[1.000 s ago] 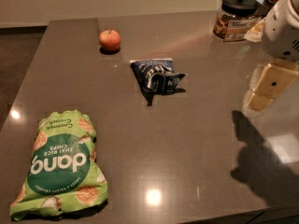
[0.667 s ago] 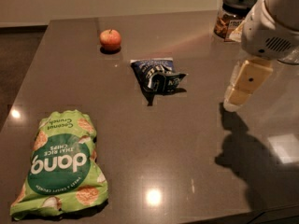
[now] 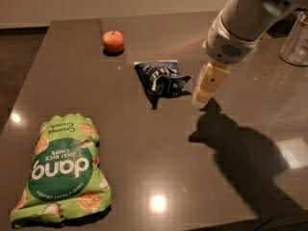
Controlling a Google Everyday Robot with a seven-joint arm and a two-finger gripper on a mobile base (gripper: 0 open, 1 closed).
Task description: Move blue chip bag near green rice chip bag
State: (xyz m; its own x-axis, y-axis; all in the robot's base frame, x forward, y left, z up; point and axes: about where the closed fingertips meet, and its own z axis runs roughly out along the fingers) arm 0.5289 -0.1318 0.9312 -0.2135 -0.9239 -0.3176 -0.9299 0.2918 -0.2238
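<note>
The blue chip bag (image 3: 161, 77) lies crumpled on the dark table (image 3: 159, 148), a little past its middle. The green rice chip bag (image 3: 62, 170) lies flat at the front left corner, well apart from the blue bag. My gripper (image 3: 204, 93) hangs from the white arm that enters from the upper right. It hangs well above the table just to the right of the blue bag, close beside it and holding nothing.
A red apple (image 3: 113, 41) sits at the back, left of the blue bag. A clear glass container (image 3: 296, 44) stands at the far right edge. The arm's shadow falls across the front right of the table.
My arm has swung left and forward from the right edge, bringing the gripper close beside the blue chip bag. The bags and the apple have not moved.
</note>
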